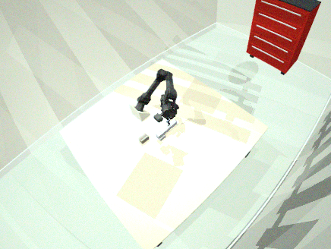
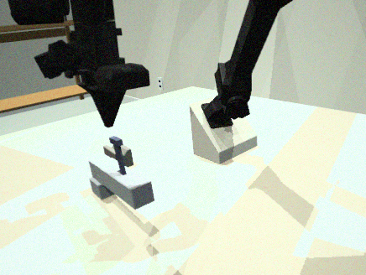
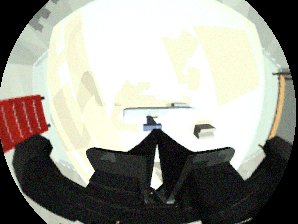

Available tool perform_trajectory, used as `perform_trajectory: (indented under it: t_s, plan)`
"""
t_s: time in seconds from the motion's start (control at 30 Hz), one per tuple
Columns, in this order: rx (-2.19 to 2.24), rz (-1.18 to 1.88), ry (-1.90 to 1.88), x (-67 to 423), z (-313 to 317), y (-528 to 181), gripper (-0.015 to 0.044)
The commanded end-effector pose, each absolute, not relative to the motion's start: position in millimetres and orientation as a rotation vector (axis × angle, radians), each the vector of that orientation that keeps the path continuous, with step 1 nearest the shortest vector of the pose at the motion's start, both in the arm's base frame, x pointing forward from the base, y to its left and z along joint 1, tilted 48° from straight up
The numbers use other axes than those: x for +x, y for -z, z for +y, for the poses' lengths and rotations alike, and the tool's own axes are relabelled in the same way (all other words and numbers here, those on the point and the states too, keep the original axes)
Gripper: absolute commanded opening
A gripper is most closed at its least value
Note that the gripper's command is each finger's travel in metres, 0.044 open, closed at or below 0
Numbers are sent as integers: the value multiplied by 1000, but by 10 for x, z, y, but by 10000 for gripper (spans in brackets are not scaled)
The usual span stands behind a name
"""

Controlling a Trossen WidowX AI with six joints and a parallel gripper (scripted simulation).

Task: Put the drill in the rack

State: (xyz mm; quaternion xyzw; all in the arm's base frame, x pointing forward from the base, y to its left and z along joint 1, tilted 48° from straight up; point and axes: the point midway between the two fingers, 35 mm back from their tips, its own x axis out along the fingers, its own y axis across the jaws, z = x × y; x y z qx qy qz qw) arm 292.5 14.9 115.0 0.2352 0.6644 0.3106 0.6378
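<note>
A long pale grey block [image 1: 165,130] [image 2: 142,196] [image 3: 134,114] lies on the table. A dark blue T-shaped piece [image 2: 121,160] [image 3: 152,126], by its look the drill, stands upright in its top. A small grey block [image 2: 100,189] sits low at the block's side; I cannot tell whether it is the key. A small grey-beige block [image 1: 143,139] [image 2: 128,156] [image 3: 204,130], perhaps the rack, lies apart from the long block. My gripper [image 2: 109,125] [image 3: 156,131] is shut and empty, pointing down just above the T-shaped head, with a small gap showing in the exterior view.
The arm's base stands on a beige wedge [image 1: 142,114] [image 2: 206,140], to the right of the long block in the exterior view. A red drawer cabinet [image 1: 278,30] [image 3: 22,117] stands beyond the table. A wooden shelf [image 2: 42,96] shows behind the table in the exterior view.
</note>
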Motion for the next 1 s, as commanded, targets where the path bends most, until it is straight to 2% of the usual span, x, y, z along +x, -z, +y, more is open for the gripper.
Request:
perform_trajectory:
  t_s: [0.0,0.97]
  plan:
    - [543,1550,-752,2873,236,-1114,0]
    - [543,1550,-752,2851,365,-990,0]
